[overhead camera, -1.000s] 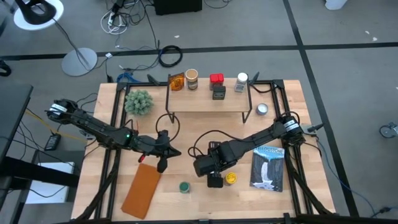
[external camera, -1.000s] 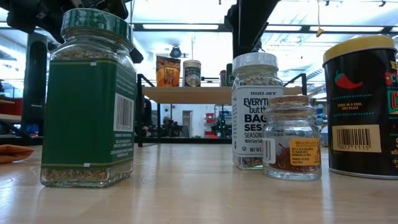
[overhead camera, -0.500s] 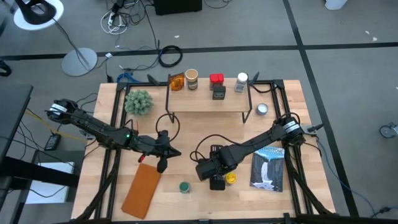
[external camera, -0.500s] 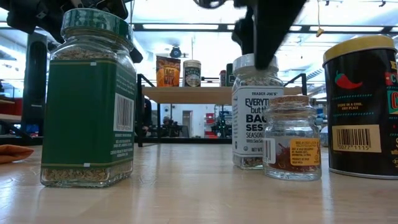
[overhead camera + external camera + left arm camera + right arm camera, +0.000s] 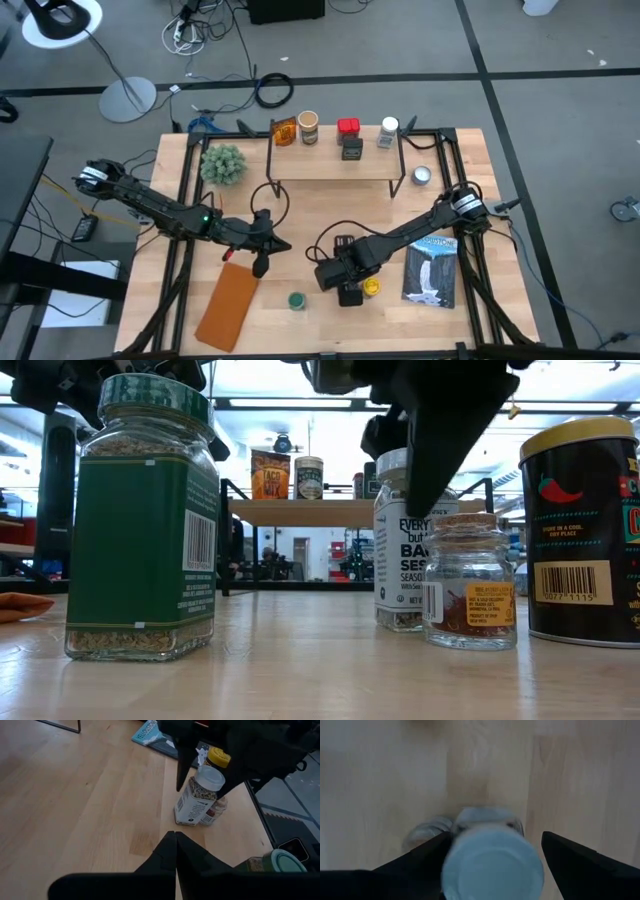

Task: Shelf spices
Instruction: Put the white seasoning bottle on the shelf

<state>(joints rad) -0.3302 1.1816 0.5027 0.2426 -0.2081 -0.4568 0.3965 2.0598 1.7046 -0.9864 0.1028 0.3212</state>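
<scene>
White-lidded jar of mixed seeds, labelled in black print, stands upright on the table toward its front edge, touching a small cork-topped jar, yellow-lidded tin just beside. Right gripper has come down since half a second ago, its fingers spread wide either side of the white lid, not yet gripping. Left gripper waits mid-table, fingers closed, unmoved.
</scene>
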